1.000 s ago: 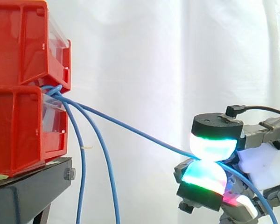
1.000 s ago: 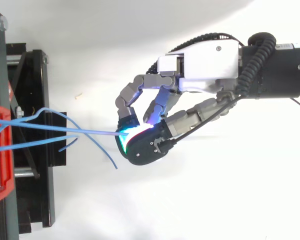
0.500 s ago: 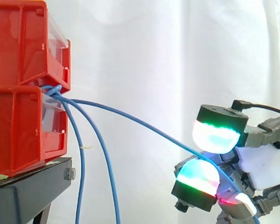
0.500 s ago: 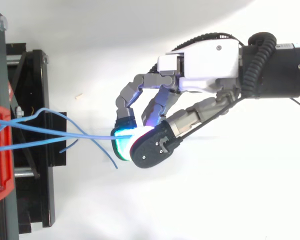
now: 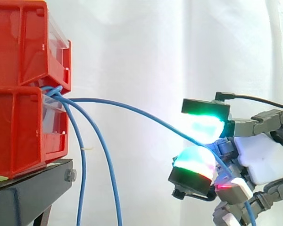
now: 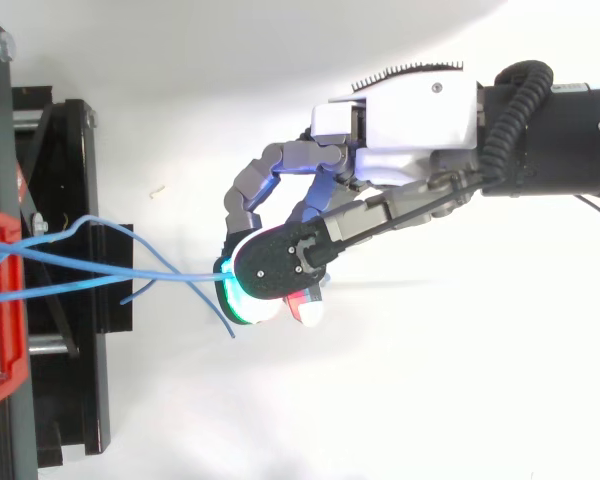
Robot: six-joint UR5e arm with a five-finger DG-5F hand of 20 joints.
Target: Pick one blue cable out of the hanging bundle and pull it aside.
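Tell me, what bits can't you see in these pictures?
- Side view: where the cables start is hidden inside the bins.
- Side view: the lower ends of the two hanging cables are cut off by the bottom edge.
- Top view: the pulled cable disappears under the hand, so its path there is covered.

A robotics lab test bench: a plain white curtain backs everything, red storage bins are stacked on a black stand at 9 o'clock, and a robot hand is at 3 o'clock.
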